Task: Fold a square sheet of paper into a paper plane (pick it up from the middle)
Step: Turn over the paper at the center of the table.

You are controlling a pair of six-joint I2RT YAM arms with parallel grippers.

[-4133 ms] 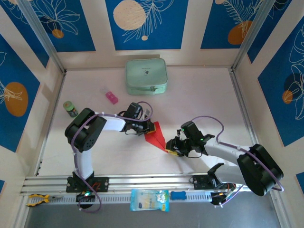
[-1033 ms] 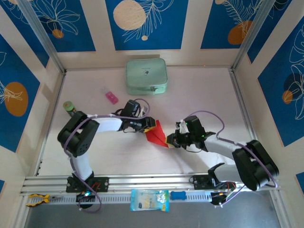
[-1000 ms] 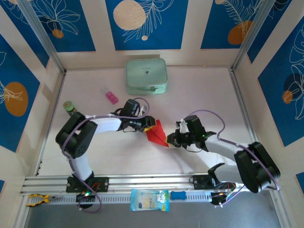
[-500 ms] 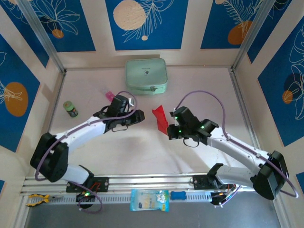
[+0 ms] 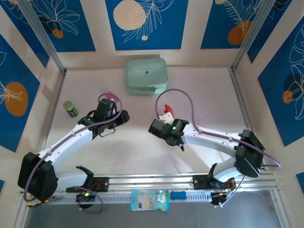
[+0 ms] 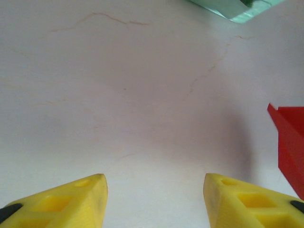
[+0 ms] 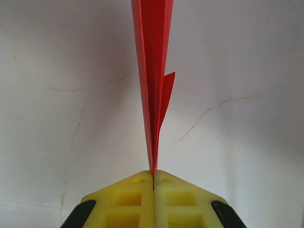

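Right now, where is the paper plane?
The paper plane is pinched edge-on in the right gripper, mid-table in the top view, in front of the pale green case and right of the left gripper.

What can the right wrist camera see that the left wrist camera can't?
Right wrist view: the right gripper pinched shut on the paper plane, which is seen edge-on and sticks straight out from the yellow tips. Left wrist view: the left gripper open with nothing between its tips, plus a corner of the pale green case at the top. Both: the paper plane, which peeks in at the right edge of the left wrist view, and the pale table with its thin crack lines.
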